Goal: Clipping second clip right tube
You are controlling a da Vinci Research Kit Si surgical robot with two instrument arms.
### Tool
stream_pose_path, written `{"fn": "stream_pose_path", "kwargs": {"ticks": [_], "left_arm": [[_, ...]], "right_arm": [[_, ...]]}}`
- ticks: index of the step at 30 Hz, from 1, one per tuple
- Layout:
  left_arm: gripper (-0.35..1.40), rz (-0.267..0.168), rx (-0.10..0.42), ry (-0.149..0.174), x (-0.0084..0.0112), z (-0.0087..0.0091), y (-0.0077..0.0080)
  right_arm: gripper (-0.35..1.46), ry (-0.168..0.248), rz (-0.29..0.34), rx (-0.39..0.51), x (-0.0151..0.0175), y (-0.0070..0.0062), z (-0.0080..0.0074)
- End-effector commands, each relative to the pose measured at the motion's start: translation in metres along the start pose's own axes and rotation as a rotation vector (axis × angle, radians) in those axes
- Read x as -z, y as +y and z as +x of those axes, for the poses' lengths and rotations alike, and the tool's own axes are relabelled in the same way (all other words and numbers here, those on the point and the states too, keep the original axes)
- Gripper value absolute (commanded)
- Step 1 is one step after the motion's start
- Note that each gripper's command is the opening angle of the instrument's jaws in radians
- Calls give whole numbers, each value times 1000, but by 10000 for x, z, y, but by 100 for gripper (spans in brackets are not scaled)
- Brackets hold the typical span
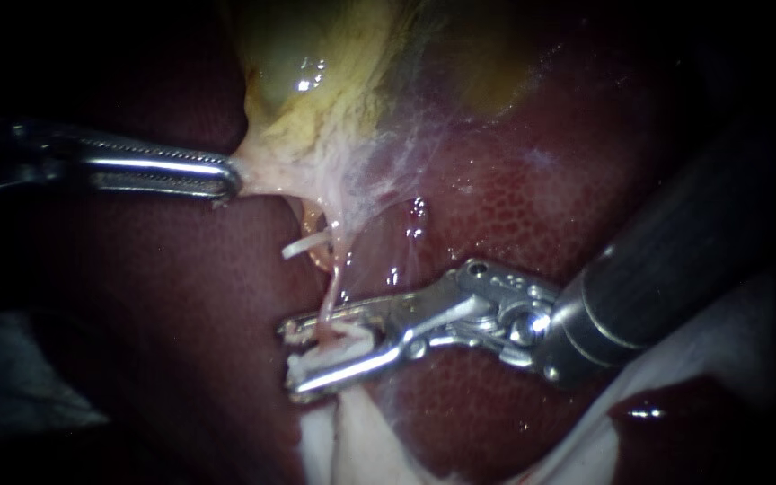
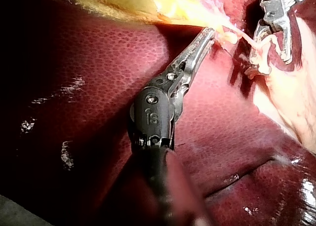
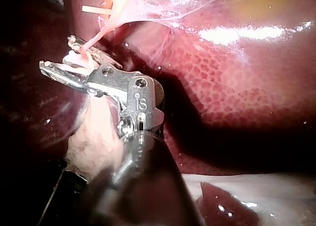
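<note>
While my left instrument (image 1: 224, 174) clamps gallbladder (image 1: 316, 81), right instrument (image 1: 291, 359), claw half-closed, holds clip (image 1: 345, 351) astride the tube (image 1: 332, 292).

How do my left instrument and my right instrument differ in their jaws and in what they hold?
The left instrument has slim jaws lying close together, shut on the gallbladder edge; the right instrument has jaws standing apart, holding a white clip around the thin tube. The left one lies level; the right one slants in from the upper right. Both have shiny metal jaws over the liver.
</note>
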Motion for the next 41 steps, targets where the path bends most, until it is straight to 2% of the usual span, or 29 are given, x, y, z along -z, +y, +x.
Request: {"fn": "stream_pose_path", "kwargs": {"ticks": [1, 11, 21, 24, 32, 41], "left_arm": [[-35, 0, 0, 0, 0, 0, 0], [-35, 0, 0, 0, 1, 0, 0], [-35, 0, 0, 0, 1, 0, 0], [-35, 0, 0, 0, 1, 0, 0], [-35, 0, 0, 0, 1, 0, 0], [-35, -1, 0, 0, 0, 0, -1]], "right_arm": [[41, -4, 6, -12, 2, -2, 1], [24, -16, 38, -33, 7, -11, 10], [-17, -19, 42, -57, 11, -14, 9], [-35, -19, 43, -69, 13, -14, 9], [-35, -13, 31, -75, 18, -17, 6], [-35, -12, 29, -75, 18, -15, 7]]}}
